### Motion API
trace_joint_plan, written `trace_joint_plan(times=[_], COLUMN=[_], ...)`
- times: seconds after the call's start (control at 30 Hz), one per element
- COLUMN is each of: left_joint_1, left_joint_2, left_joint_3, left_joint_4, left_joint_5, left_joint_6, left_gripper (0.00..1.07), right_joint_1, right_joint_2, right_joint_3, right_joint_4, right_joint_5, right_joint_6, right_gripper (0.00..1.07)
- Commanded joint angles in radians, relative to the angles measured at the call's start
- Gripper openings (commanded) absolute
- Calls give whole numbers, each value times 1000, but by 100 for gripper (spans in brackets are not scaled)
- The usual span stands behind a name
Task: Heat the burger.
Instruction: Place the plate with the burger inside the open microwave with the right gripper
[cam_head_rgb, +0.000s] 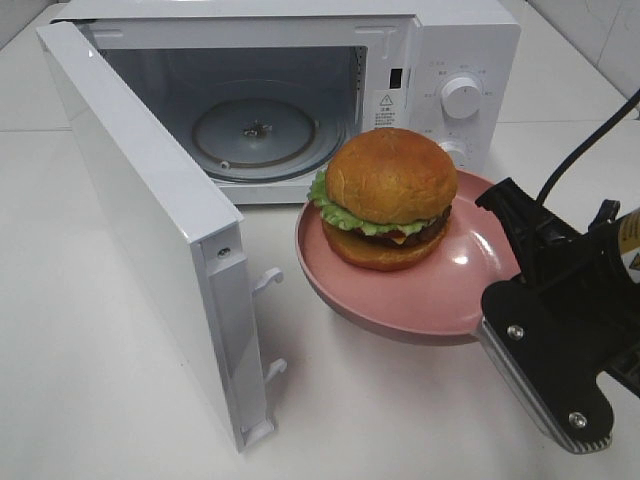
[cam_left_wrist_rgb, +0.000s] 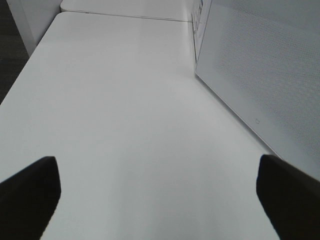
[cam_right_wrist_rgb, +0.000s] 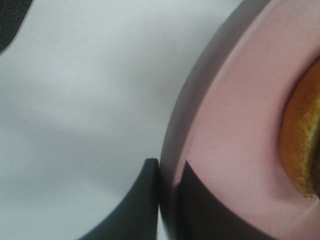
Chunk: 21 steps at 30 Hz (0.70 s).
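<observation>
Clamping plate (cam_right_wrist_rgb: 235, 150) rim, right hand (cam_right_wrist_rgb: 170, 167), wrist view only; left hand (cam_left_wrist_rgb: 157, 172) spread wide.

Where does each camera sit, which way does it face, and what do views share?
Exterior high: high in front, looking down at the open microwave and the burger on the pink plate; right arm at lower right.
Left wrist: low over the table, facing along it past the microwave door; the left gripper, open, shows two fingertips.
Right wrist: close on the plate's rim, pinched by the right gripper; bun edge visible.
Shared: exterior and right wrist both show plate and burger; exterior and left wrist, the door.
</observation>
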Motion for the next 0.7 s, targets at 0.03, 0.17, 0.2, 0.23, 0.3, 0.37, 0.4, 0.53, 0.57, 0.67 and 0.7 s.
trace_joint_plan(times=[0.03,0.17,0.2,0.23,0.3,0.37,0.4,0.53,0.57,0.67,0.7], left_joint_1=[-7,-7,-7,-7,-7,-7,-7,-7,-7,-7,-7], left_joint_2=[-16,-16,-16,-16,-16,-16,-16,-16,-16,-16,-16], left_joint_3=[-1,-1,-1,-1,-1,-1,-1,-1,-1,-1,-1], left_joint_4=[-4,-4,-4,-4,-4,-4,-4,-4,-4,-4,-4], left_joint_5=[-17,-17,-17,-17,-17,-17,-17,-17,-17,-17,-17], left_joint_6=[0,0,0,0,0,0,0,0,0,0,0], left_gripper=[100,100,100,100,100,100,100,100,100,100,100], right_joint_1=[-38,-54,-55,-55,-55,-55,-55,-55,-55,-55,-52], right_joint_2=[-7,-7,-4,-4,2,19,19,66,66,87,101], right_joint_3=[-42,-45,-45,-45,-45,-45,-45,-45,-45,-57,-73], right_joint_4=[24,48,57,57,57,57,57,58,58,61,61], right_joint_5=[-84,-92,-103,-103,-124,-155,-155,-179,-179,-186,-188], right_joint_6=[-59,-92,-106,-106,-107,-107,-107,-108,-108,-108,-108], right_gripper=[0,0,0,0,0,0,0,0,0,0,0])
